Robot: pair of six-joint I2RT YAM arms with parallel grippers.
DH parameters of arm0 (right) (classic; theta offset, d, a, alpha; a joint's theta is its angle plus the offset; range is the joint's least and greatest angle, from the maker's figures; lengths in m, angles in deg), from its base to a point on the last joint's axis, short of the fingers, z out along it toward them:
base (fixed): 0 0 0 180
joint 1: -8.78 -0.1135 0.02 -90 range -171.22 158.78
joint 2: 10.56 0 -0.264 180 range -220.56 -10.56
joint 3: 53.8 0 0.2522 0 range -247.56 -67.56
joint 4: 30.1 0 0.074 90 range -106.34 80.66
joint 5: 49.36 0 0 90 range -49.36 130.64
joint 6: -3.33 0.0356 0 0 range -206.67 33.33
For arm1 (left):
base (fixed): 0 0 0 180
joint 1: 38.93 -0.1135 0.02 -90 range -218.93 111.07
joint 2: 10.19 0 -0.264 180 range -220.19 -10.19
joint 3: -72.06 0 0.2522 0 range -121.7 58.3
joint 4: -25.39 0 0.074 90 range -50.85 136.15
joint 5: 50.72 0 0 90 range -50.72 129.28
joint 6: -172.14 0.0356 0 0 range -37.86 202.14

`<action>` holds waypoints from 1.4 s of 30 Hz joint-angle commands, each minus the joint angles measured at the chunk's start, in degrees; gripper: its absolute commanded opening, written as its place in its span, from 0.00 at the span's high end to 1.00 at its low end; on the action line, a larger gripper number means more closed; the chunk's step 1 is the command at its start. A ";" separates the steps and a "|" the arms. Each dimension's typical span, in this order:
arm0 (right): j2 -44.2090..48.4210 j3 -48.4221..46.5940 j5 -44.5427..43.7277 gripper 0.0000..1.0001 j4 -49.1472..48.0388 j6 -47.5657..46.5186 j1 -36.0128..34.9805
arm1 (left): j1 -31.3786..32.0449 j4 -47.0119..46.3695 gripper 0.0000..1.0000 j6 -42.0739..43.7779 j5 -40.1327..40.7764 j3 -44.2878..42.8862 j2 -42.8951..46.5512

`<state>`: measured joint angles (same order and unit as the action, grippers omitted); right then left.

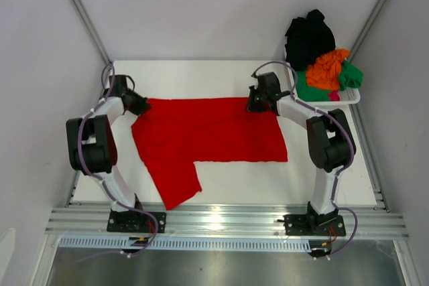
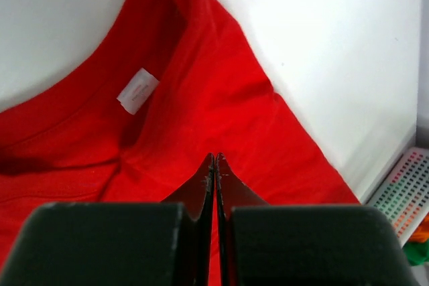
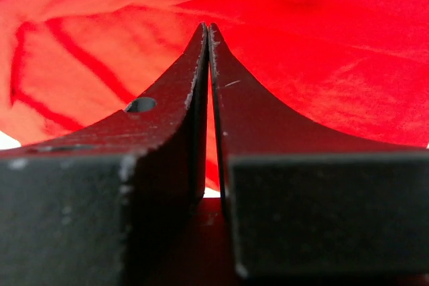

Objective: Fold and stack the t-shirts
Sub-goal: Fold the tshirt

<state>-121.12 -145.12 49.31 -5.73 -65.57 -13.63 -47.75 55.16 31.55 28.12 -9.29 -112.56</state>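
A large bright red t-shirt (image 1: 208,132) lies spread on the white table, one sleeve hanging toward the near edge. My left gripper (image 1: 142,105) sits at its far left corner and is shut, the tips (image 2: 214,155) meeting on red cloth close to the collar and its white label (image 2: 137,90). At the far right corner my right gripper (image 1: 251,104) is shut too, its tips (image 3: 207,26) pressed into the red t-shirt (image 3: 308,45), which fills that view. More t-shirts, black (image 1: 308,35), orange (image 1: 327,68) and green (image 1: 350,75), are piled in the basket.
The white plastic basket (image 1: 355,96) stands at the table's far right corner, just behind the right arm; its edge shows in the left wrist view (image 2: 402,189). Grey walls close in the table on three sides. A metal rail (image 1: 221,219) runs along the near edge.
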 commanded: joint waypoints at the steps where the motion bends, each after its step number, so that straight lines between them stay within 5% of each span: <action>1: -2.28 -3.12 -4.62 0.98 2.92 2.01 0.09 | -0.06 3.84 0.99 -5.13 -0.18 -5.09 -2.39; 14: -9.05 -6.90 -7.26 1.00 6.70 4.21 3.34 | -0.41 19.57 0.99 -8.83 3.77 -15.72 -13.11; 42: -18.29 -18.50 -8.67 0.99 12.15 6.14 2.73 | -1.46 30.30 0.99 -6.37 0.79 -37.96 -28.15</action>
<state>-137.19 -161.84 42.29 3.89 -60.54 -10.86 -48.39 82.83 24.71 30.61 -43.50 -139.07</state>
